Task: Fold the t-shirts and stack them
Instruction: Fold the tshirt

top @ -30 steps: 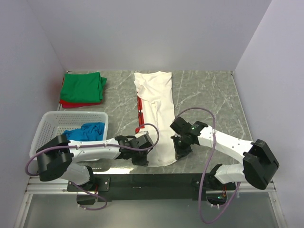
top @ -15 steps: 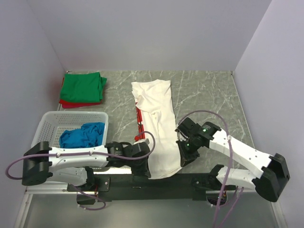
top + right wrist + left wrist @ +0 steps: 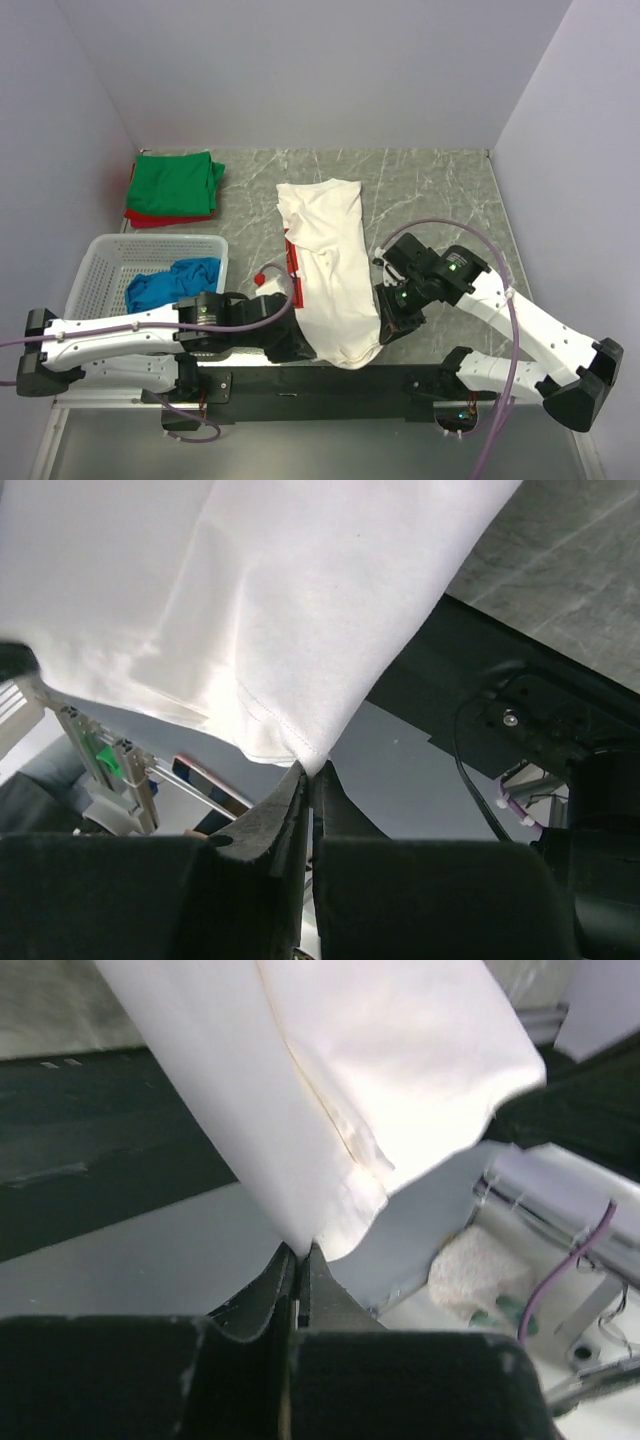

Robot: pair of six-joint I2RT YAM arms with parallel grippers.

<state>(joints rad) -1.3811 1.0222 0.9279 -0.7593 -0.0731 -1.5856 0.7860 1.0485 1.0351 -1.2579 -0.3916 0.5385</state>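
Note:
The white t-shirt (image 3: pixel 328 265) with red print lies folded lengthwise down the middle of the table, its near end lifted off the surface. My left gripper (image 3: pixel 300 345) is shut on the near left corner of the white shirt (image 3: pixel 330 1090). My right gripper (image 3: pixel 385 328) is shut on the near right corner of it (image 3: pixel 250 610). The green t-shirt (image 3: pixel 176 184) lies folded on the red t-shirt (image 3: pixel 150 218) at the back left. The blue t-shirt (image 3: pixel 172 283) lies crumpled in the basket.
A white lattice basket (image 3: pixel 105 260) stands at the near left beside my left arm. The marble table (image 3: pixel 440 200) shows behind and to the right of the white shirt. Grey walls close the back and both sides.
Both grippers have drawn back toward the near edge and risen, lifting and pulling the white shirt's near end with them. The shirt has slid a little toward me.

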